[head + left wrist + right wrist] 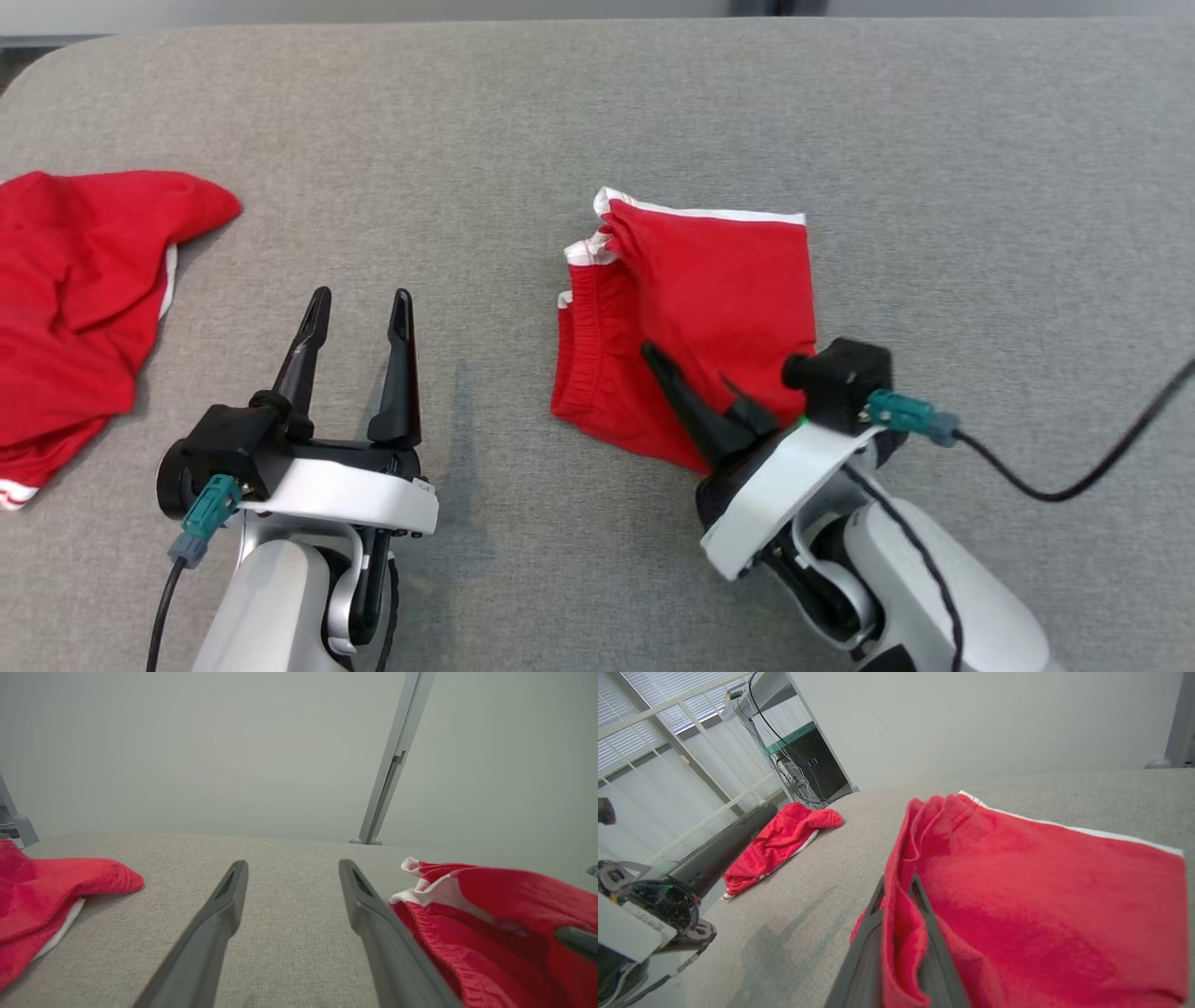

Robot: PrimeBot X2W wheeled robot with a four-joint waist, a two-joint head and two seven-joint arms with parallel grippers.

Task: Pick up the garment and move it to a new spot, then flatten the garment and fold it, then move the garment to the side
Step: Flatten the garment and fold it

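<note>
1. the garment (pixel 719 280), red with white trim, lies near the middle of the grey counter (pixel 980 168), a little to the robot's right. it looks folded into a rough rectangle, with some bunching along its left edge.
2. the right gripper (pixel 686 366) has its jaws closed on a pinch of the garment's near edge. in the right wrist view a ridge of red cloth stands up between the two dark fingers.
3. the left gripper (pixel 362 297) sits over bare counter, jaws wide apart with nothing between them. it is near the garment's left edge and well apart from a second red garment (pixel 65 289) at the far left.
4. my read is that the folding is about done, so the step in hand is finishing the fold and releasing the garment in place.
5. a grip at one edge lets the other layers hang and peel open. i'd keep it low and lay it down rather than hoist it.
6. if the fold starts to spread, i'd bring the left jaws onto the bunched left edge to hold it in place.
7. i'd leave it where it is, clear of the second garment so the two don't tangle. i'd open the right jaws only once the cloth lies flat.
</note>
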